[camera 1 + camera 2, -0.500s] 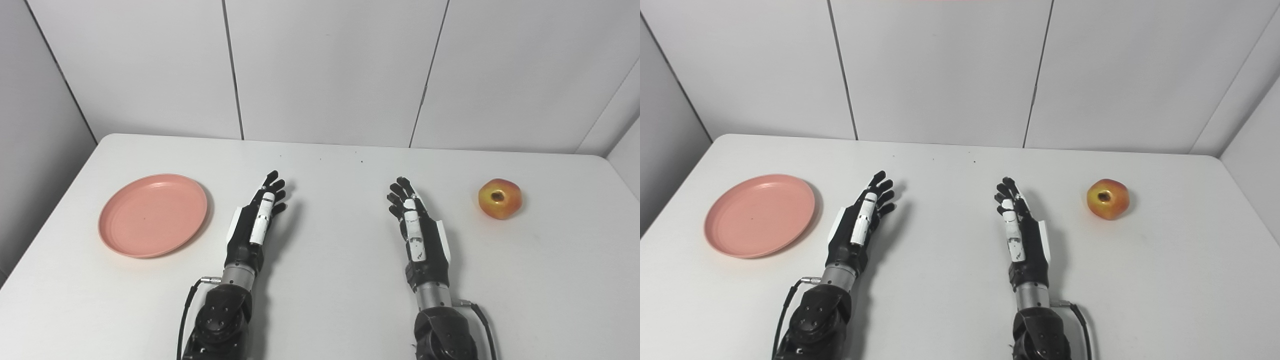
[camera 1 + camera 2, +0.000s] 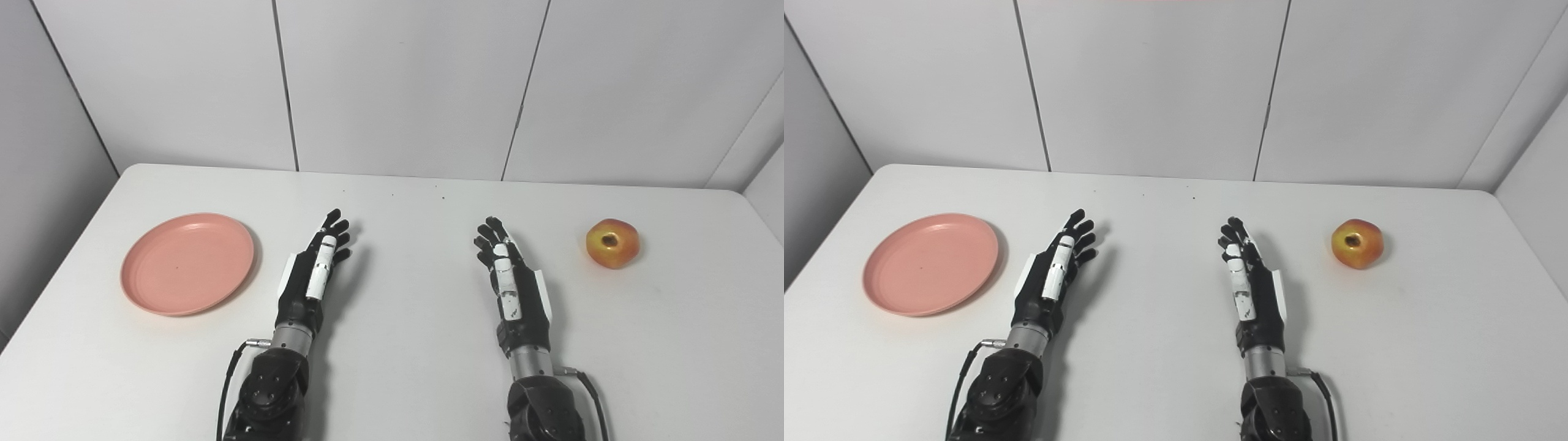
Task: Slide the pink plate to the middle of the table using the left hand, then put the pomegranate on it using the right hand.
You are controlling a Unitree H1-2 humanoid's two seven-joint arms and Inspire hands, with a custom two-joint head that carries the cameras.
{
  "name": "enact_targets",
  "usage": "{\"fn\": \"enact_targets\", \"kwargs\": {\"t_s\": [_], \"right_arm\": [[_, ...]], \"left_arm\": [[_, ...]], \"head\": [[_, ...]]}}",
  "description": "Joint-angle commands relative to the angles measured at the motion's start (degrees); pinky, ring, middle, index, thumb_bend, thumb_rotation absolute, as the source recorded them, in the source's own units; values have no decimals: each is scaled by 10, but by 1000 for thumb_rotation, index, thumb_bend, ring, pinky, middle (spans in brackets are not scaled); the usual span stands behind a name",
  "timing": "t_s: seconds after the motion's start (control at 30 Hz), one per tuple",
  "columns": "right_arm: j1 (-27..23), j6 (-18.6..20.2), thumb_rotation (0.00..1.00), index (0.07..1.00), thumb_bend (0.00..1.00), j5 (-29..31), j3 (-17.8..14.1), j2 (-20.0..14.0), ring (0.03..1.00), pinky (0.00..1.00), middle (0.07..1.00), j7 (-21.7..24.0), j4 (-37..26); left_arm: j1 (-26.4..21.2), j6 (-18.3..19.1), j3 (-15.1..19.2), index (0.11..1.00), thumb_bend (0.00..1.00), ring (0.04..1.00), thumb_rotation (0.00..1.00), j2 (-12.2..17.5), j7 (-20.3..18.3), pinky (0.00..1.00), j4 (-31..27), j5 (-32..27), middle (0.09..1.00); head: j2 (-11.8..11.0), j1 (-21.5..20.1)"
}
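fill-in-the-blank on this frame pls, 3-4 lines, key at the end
1. The pink plate lies on the ____ side of the table.
2. The fruit to the right of the right robot hand is a ____.
3. The left robot hand holds ____.
4. On the plate lies ____.

Missing words: left; pomegranate; nothing; nothing

On the white counter [image 2: 398, 343] lies one round, shallow pink plastic plate [image 2: 187, 263] and one round red-and-yellow pomegranate [image 2: 612, 243]. Two black-and-white robot hands are over it: one left hand [image 2: 312, 269], one right hand [image 2: 511, 278].
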Motion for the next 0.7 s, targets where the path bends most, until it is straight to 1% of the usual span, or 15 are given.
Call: {"fn": "enact_targets", "kwargs": {"t_s": [0.0, 0.17, 0.2, 0.23, 0.27, 0.3, 0.33, 0.37, 0.43, 0.47, 0.5, 0.53, 0.57, 0.6, 0.67], "right_arm": [[-5, -7, 927, 892, 651, -2, 0, 3, 884, 912, 889, -1, -2], [-5, -12, 931, 892, 648, -2, -1, 1, 884, 920, 888, -1, 3], [-4, -14, 931, 889, 646, -3, -2, -1, 880, 914, 886, -2, 5], [-3, -15, 931, 887, 646, -4, -3, -1, 878, 910, 885, -3, 6], [-2, -17, 932, 886, 643, -4, -3, -3, 876, 904, 884, -3, 7], [0, -21, 936, 885, 639, -3, -4, -5, 875, 900, 883, -2, 8], [1, -25, 939, 886, 634, -2, -5, -8, 876, 900, 884, 0, 11], [2, -27, 939, 887, 628, 1, -7, -10, 878, 902, 885, 3, 13], [4, -30, 930, 890, 628, 12, -10, -14, 882, 917, 887, 9, 17], [4, -33, 925, 891, 629, 17, -12, -16, 883, 921, 888, 12, 20], [5, -36, 919, 889, 618, 21, -13, -17, 885, 932, 888, 13, 22], [5, -40, 916, 889, 614, 23, -14, -20, 885, 936, 888, 15, 26], [6, -43, 918, 888, 615, 25, -15, -21, 886, 943, 888, 16, 28], [6, -46, 921, 888, 615, 26, -15, -24, 887, 947, 888, 16, 31], [8, -53, 927, 892, 609, 31, -17, -28, 892, 959, 893, 18, 36]], "left_arm": [[-14, -3, -3, 911, 305, 918, 1000, -4, -4, 888, -8, -3, 923], [-15, -15, -3, 904, 288, 910, 996, -8, 2, 872, 1, 1, 918], [-15, -15, -3, 900, 279, 907, 988, -11, 4, 868, 3, 1, 914], [-15, -14, -3, 899, 272, 908, 984, -14, 6, 869, 4, 0, 914], [-14, -16, -4, 900, 266, 909, 982, -17, 8, 871, 6, 2, 914], [-14, -19, -6, 901, 261, 908, 983, -19, 9, 872, 9, 5, 914], [-14, -25, -8, 903, 260, 908, 985, -21, 10, 872, 14, 7, 915], [-13, -31, -11, 906, 259, 912, 993, -23, 10, 879, 18, 9, 919], [-14, -40, -13, 915, 259, 921, 999, -26, 9, 890, 26, 7, 930], [-14, -46, -15, 917, 260, 924, 1000, -28, 9, 893, 32, 7, 933], [-14, -50, -16, 923, 269, 932, 1000, -29, 9, 900, 36, 8, 938], [-14, -59, -18, 925, 272, 935, 1000, -31, 10, 902, 43, 10, 940], [-15, -66, -19, 926, 266, 936, 1000, -32, 12, 901, 48, 12, 941], [-16, -75, -20, 927, 262, 937, 1000, -34, 13, 901, 55, 13, 942], [-18, -86, -21, 927, 255, 938, 1000, -38, 17, 903, 69, 17, 943]], "head": [[0, 0], [-11, 21], [-22, 42], [-22, 42], [-33, 61], [-35, 64], [-45, 80], [-45, 80], [-53, 96], [-64, 111], [-64, 111], [-73, 126], [-73, 126], [-83, 143], [-90, 156]]}}
